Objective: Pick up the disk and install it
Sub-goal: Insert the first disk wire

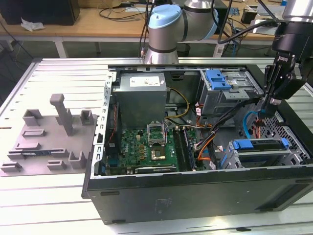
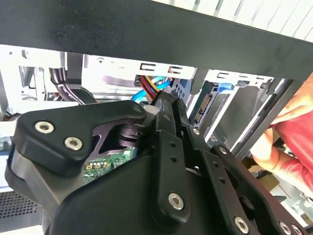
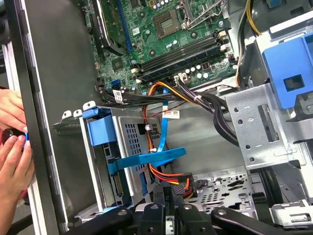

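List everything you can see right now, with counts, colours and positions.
computer case: one, black, open, lying on the table
table: one, white, slatted metal
motherboard: one, green, on the case floor
power supply: one, grey, beyond the motherboard
drive cage: one, grey with a blue latch, at the case's far side
disk: one, blue-framed, apparently seated in the near bay, at the exterior view's right
cables: several, black, orange and blue, between motherboard and bays
fixture: one, grey plastic with upright posts, to the exterior view's left of the case
person's hands: two, at the case's outer wall
robot arm: one, grey with blue caps, behind the case
gripper: one, black, inside the case beside the disk's bay
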You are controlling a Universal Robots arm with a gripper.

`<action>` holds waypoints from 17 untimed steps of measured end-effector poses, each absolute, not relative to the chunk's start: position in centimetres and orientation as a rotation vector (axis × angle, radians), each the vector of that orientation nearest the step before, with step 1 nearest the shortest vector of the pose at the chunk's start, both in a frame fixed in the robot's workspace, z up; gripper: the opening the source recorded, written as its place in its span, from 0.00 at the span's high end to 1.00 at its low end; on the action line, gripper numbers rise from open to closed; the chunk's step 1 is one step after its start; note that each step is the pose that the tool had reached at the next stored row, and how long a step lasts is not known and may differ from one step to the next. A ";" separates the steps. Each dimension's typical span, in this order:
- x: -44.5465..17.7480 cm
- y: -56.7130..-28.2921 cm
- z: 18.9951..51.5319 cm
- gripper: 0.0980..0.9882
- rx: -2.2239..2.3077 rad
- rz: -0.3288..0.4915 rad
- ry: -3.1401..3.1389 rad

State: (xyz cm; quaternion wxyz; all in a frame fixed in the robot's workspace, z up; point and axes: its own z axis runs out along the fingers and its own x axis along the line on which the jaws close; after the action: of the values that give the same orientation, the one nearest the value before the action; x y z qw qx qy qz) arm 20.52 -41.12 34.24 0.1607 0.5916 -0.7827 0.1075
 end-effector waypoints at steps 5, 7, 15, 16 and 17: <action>20.0 -42.4 34.6 0.92 1.696 0.299 -2.245; 19.9 -42.8 34.6 0.92 1.698 0.296 -2.247; 18.8 -45.7 34.7 0.92 1.711 0.274 -2.263; 18.7 -45.9 34.7 0.92 1.715 0.268 -2.267; 18.7 -46.1 34.7 0.92 1.718 0.263 -2.271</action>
State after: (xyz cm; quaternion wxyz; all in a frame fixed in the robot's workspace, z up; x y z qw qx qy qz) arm 18.73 -46.06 34.66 0.1405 0.5948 -0.7862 0.0911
